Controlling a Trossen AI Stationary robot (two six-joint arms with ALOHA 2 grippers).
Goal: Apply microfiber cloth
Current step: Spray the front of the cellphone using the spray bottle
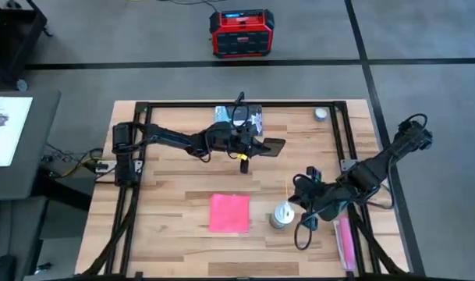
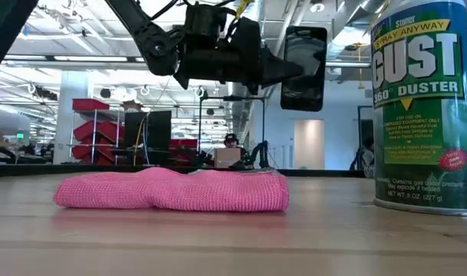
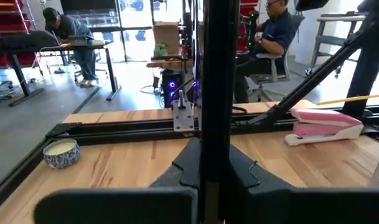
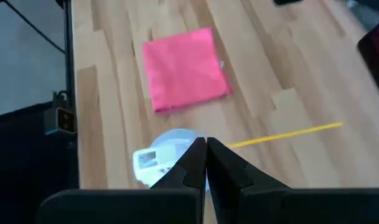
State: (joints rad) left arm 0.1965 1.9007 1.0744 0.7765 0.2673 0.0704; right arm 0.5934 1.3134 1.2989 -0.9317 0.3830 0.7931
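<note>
Wooden plank table (image 1: 182,199) bears soft folded microfiber cloth (image 1: 229,213); left gripper (image 1: 262,146) clamps flat phone (image 1: 273,146).

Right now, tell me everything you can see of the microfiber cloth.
The microfiber cloth is bright pink-red, soft and finely textured, a flat, roughly square pad that looks folded, with rounded, slightly puffy edges in the low view. It lies on the wooden table, left of the duster can and apart from it. Neither hand touches it.

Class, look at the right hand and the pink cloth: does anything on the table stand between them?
Yes. The duster can stands upright just under the right hand, between it and the microfiber cloth, which lies flat beyond. The hand's fingers are closed and hold nothing.
</note>
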